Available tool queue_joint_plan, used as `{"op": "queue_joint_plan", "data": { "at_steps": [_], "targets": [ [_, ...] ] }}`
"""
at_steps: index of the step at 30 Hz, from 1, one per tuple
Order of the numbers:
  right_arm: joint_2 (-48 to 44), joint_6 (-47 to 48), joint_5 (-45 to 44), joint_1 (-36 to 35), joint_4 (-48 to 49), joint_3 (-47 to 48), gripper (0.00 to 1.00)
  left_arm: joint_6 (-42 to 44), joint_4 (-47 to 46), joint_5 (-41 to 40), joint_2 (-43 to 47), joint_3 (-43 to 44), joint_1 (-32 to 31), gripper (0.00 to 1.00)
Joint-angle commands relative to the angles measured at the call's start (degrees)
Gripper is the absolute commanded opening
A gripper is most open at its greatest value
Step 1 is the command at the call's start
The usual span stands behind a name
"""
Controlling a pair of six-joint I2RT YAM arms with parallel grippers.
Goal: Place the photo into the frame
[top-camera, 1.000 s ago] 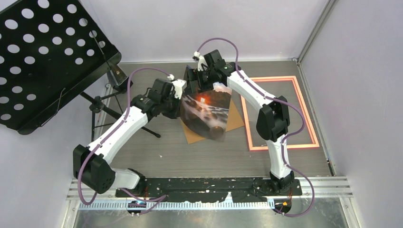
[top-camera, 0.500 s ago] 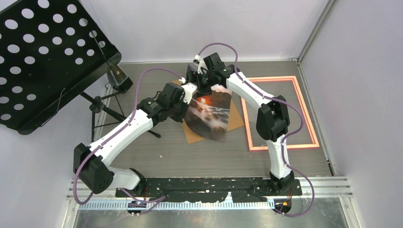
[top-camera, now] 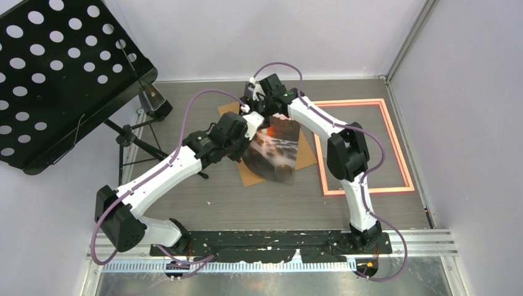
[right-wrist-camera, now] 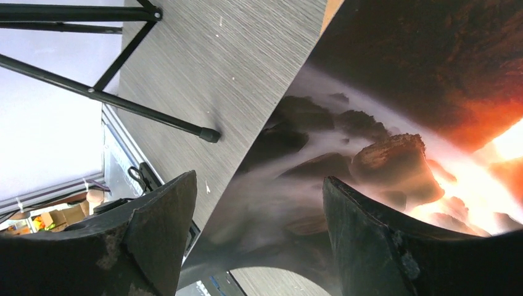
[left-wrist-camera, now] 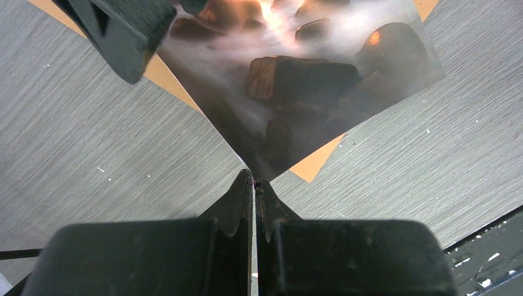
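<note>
Two grippers attend one sheet. The left gripper (left-wrist-camera: 254,179) is closed tight on one corner of the photo (top-camera: 274,145), a glossy rectangular print of an orange sunset over dark rocks and mist. This pinch alone carries the sheet, holding the gripped corner raised so that the print slopes and bows above a flat brown backing board (top-camera: 250,176) instead of lying on it.

The right gripper (right-wrist-camera: 258,182) has its jaws wide apart, set astride an edge of the photo with neither pad seen touching it. The likely reason is a second hold: a limp print gripped at one corner cannot be squared to an opening.

The thin pink-orange rectangular frame (top-camera: 358,101) lies flat on the grey wood-grain table (top-camera: 203,197), to the right of the photo. The table surface shows through its opening. The photo is therefore not yet in the frame; it hangs near the frame's left rail, apart from it.

Limits of observation:
- In the top view, the right arm covers the photo's far edge and crosses the frame's left rail.
- The photo's near edge is blurred there; whether it touches the board cannot be told.
- No clips can be made out on the frame.
- Both wrist views crop the print.
- The black perforated music stand (top-camera: 61,105) is cut off at the left.
</note>
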State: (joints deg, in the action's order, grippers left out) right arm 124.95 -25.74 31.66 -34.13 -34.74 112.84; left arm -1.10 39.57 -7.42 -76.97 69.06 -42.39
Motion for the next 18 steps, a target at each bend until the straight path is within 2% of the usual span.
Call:
{"op": "queue_joint_plan", "data": {
  "at_steps": [1,10,15,18],
  "targets": [
    [2.60,-0.54,0.06,-0.81,0.64,2.45,0.80,2.56,-2.64,-2.65,1.15,-0.14,-1.44,0.00],
    [4.13,0.97,-2.20,-1.16,-1.28,4.05,0.73,3.76,-2.57,-3.82,-0.42,0.04,-3.77,0.00],
    [3.23,3.04,-4.84,-1.12,-3.05,4.77,0.61,3.91,-2.35,-3.92,-0.89,-0.01,-4.01,0.00],
    [2.76,4.49,-5.92,-1.00,-4.11,5.20,0.57,4.09,-2.39,-3.98,-1.13,-0.37,-4.01,0.00]
  ]
}}
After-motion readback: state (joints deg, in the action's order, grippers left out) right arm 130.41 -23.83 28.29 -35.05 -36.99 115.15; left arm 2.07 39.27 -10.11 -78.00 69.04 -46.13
